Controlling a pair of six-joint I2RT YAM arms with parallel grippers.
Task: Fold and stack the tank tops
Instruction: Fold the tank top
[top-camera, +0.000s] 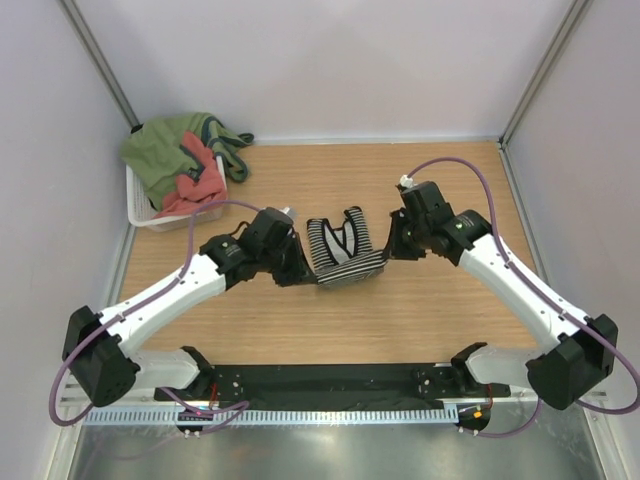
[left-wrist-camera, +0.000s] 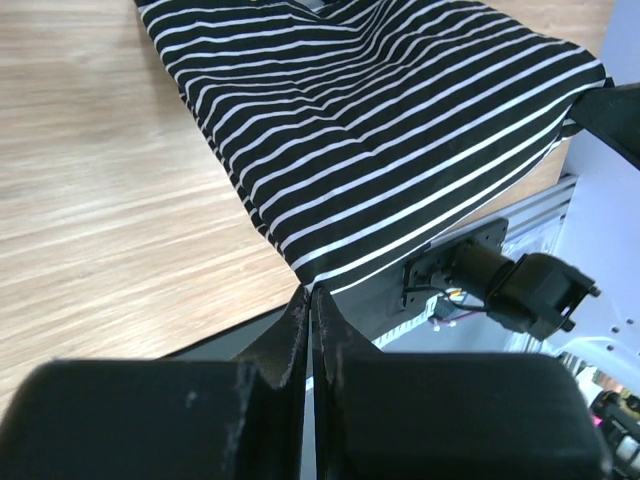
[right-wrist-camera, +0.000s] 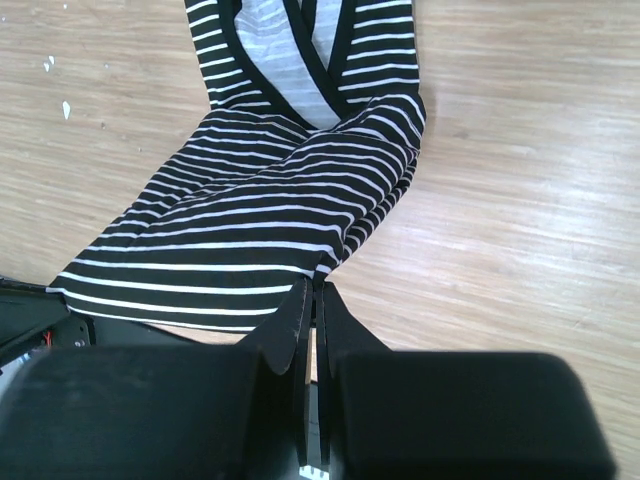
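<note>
Salmon-red tank top (top-camera: 195, 192) of soft cloth lies crumpled in a white plastic basket (top-camera: 140, 208), well behind and to the left of the left gripper (top-camera: 292, 268), half under an olive-green garment (top-camera: 165, 155); its cut cannot be made out. The left gripper's black fingers (left-wrist-camera: 282, 340) are pressed together on one hem corner of the black tank top with thin white stripes (top-camera: 340, 250), which stretches from these fingertips across to the right gripper (top-camera: 392, 248). Its hem runs taut between the two grippers, its body wrinkles on the pale wooden table (top-camera: 440, 320) just beyond them, and its straps and black-trimmed V neck, showing the pale inside, point away from both. The right gripper's fingers (right-wrist-camera: 288, 335) are closed too, pinching the other hem corner
</note>
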